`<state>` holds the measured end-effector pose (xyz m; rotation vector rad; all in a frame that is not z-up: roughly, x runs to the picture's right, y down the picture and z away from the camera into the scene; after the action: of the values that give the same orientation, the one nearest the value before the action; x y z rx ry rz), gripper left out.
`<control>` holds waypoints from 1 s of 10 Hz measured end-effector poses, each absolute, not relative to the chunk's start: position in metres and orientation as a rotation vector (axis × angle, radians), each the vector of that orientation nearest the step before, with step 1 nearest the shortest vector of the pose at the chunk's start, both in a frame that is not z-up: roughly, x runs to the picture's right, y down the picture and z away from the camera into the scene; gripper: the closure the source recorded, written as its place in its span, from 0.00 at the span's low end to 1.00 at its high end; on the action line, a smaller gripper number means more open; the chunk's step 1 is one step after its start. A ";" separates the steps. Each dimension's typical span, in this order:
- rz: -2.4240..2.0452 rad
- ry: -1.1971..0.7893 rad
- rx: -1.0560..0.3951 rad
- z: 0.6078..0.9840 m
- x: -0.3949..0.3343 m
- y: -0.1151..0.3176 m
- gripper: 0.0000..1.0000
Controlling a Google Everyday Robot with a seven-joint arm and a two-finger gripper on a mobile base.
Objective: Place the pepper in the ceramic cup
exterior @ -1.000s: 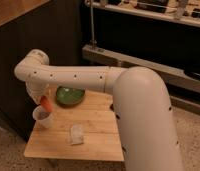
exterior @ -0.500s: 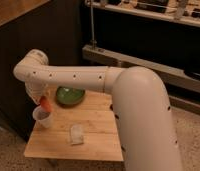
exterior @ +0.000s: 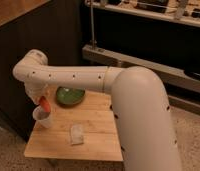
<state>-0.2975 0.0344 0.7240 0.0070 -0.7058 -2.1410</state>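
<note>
The orange-red pepper (exterior: pixel 44 104) hangs tip down just above the mouth of the small whitish ceramic cup (exterior: pixel 43 118), which stands at the left side of the wooden table. My gripper (exterior: pixel 41 98) is right above the cup at the end of my white arm and holds the pepper from above. The pepper's lower end is at the cup's rim.
A round green bowl (exterior: pixel 69 95) sits at the back of the wooden table (exterior: pixel 95 135), right of the cup. A flat pale packet (exterior: pixel 76 134) lies near the front middle. A dark counter wall stands behind and left; a metal shelf rail runs behind.
The gripper with the pepper has stayed nearly in place above the cup; the rest of the scene is the same.
</note>
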 end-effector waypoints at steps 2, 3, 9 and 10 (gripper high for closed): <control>-2.143 -0.707 0.007 0.724 -0.299 0.035 0.97; -2.145 -0.707 0.008 0.724 -0.299 0.036 0.97; -2.151 -0.709 0.009 0.724 -0.302 0.038 0.97; -2.153 -0.709 0.009 0.724 -0.303 0.038 0.97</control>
<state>-0.3028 0.0380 0.7243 0.0094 -0.7089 -2.1526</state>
